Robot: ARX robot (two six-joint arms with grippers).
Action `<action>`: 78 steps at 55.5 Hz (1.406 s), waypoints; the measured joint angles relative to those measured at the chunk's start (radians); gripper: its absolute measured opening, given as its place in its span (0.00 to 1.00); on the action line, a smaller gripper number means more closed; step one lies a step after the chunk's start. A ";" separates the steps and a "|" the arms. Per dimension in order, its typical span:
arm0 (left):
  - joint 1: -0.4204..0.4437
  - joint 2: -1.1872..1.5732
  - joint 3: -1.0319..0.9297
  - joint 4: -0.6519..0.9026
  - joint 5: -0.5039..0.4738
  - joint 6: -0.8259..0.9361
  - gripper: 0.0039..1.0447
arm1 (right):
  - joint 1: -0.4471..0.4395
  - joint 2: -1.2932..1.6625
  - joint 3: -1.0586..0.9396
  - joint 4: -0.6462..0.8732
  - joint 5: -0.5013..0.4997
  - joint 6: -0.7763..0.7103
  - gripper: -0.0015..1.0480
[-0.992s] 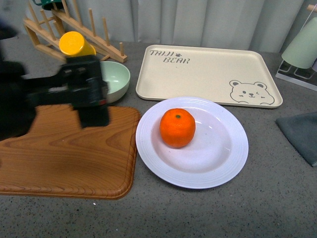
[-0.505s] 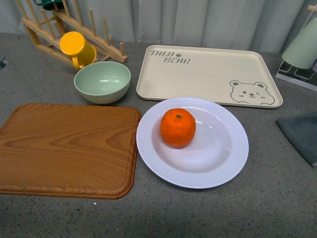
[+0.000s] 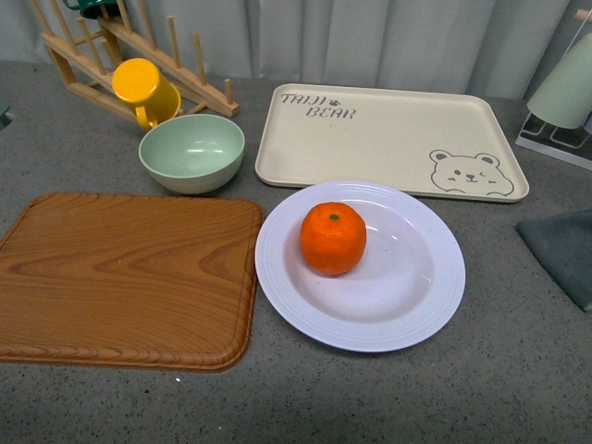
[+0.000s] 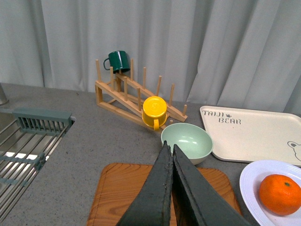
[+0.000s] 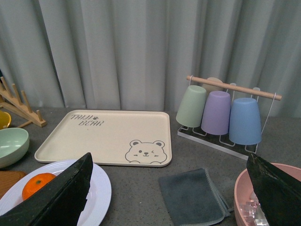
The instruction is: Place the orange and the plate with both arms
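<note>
The orange [image 3: 332, 238] sits a little left of centre in the pale plate [image 3: 421, 296], which rests on the grey counter in the front view. Neither arm shows in the front view. In the left wrist view my left gripper [image 4: 170, 149] is shut and empty, raised above the wooden board [image 4: 120, 193], with the orange [image 4: 279, 194] and plate [image 4: 249, 186] off to one side. In the right wrist view my right gripper [image 5: 169, 162] is open wide and empty; the orange [image 5: 37, 184] on the plate [image 5: 99, 188] shows beside one finger [image 5: 61, 197].
A wooden cutting board [image 3: 120, 277] lies left of the plate. A pale green bowl [image 3: 191, 152], a yellow mug [image 3: 143, 88] and a wooden rack [image 3: 111, 55] stand behind it. A cream bear-print tray [image 3: 388, 139] lies behind the plate. A grey cloth [image 3: 564, 250], a cup stand [image 5: 221, 110] and a pink bowl [image 5: 242, 197] are to the right.
The left arm, which was over the cutting board earlier, has withdrawn out of the front view. The orange and plate have not moved.
</note>
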 joint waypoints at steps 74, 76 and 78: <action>0.000 -0.251 0.000 -0.259 0.002 0.005 0.94 | -0.095 1.648 0.475 0.375 -0.343 0.391 0.91; 0.000 -0.251 0.000 -0.259 0.002 0.005 0.94 | -0.095 1.715 0.501 0.367 -0.383 0.429 0.91; 0.000 -0.251 0.000 -0.259 0.002 0.005 0.94 | -0.095 1.762 0.520 0.359 -0.412 0.451 0.91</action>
